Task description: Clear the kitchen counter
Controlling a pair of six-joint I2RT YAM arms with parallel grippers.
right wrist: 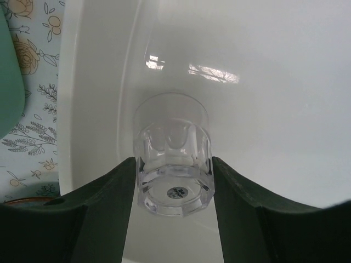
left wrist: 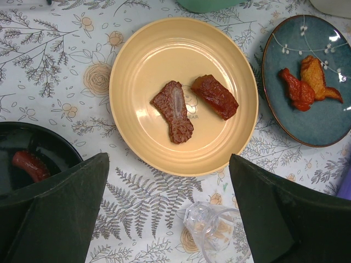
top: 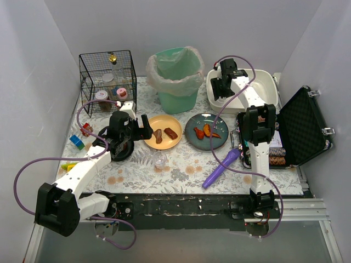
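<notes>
Right hand (right wrist: 174,167) clasping glass (right wrist: 173,137), inside white basin (right wrist: 274,98)

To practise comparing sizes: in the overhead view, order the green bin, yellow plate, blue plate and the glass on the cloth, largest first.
1. green bin
2. blue plate and yellow plate, too alike to rank
3. glass

Kitchen counter (top: 181,175): yellow plate (top: 164,121), maybe block (top: 77,141)

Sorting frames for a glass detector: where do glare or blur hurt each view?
Right wrist: glare streaks on the white basin above the clear glass, whose rim fades into white. Left wrist: yellow plate sharp; second glass cropped at the bottom edge. Top external: even light, that glass tiny.
</notes>
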